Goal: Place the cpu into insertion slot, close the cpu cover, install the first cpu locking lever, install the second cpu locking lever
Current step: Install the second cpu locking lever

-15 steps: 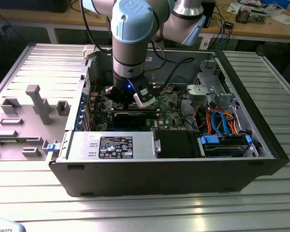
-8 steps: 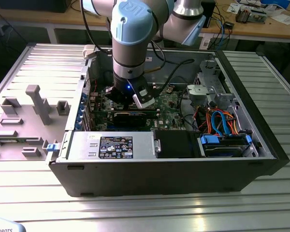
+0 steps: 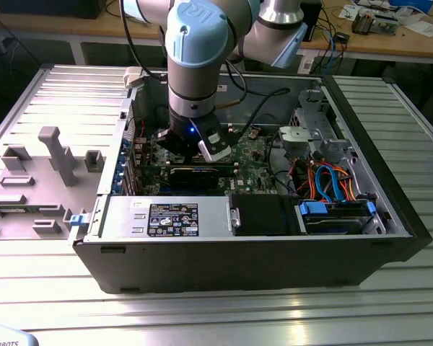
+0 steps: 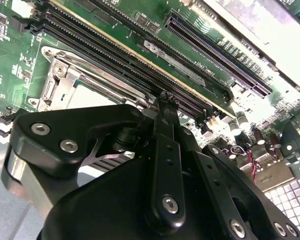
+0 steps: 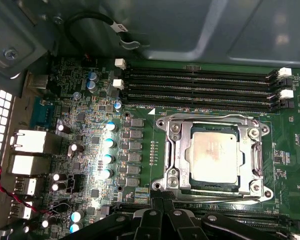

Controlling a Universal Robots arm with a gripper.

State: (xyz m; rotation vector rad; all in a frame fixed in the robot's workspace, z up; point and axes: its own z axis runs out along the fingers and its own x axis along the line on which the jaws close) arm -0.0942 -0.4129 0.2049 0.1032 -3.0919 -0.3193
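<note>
In the first wrist view the cpu [image 5: 215,156] lies flat in the insertion slot [image 5: 162,123] on the green motherboard, its grey face showing through the window of the cpu cover [image 5: 177,150]. The cover lies down over it. Thin metal lever rods run along the socket's edges; I cannot tell whether they are latched. My gripper [image 5: 162,202] is shut, its black fingertips together just beside the socket's near edge with nothing visible between them. The second wrist view has the gripper [image 4: 165,97] next to the socket [image 4: 60,75]. In the exterior view the gripper [image 3: 190,146] reaches down into the computer case.
Long black memory slots [image 5: 200,87] run beside the socket. Capacitors and rear ports [image 5: 30,142] crowd the board's other side. The open case [image 3: 361,144] has a drive cage with blue and orange cables [image 3: 332,180] and a power supply [image 3: 166,216] at the front. A grey fixture [image 3: 54,155] stands on the exterior view's left.
</note>
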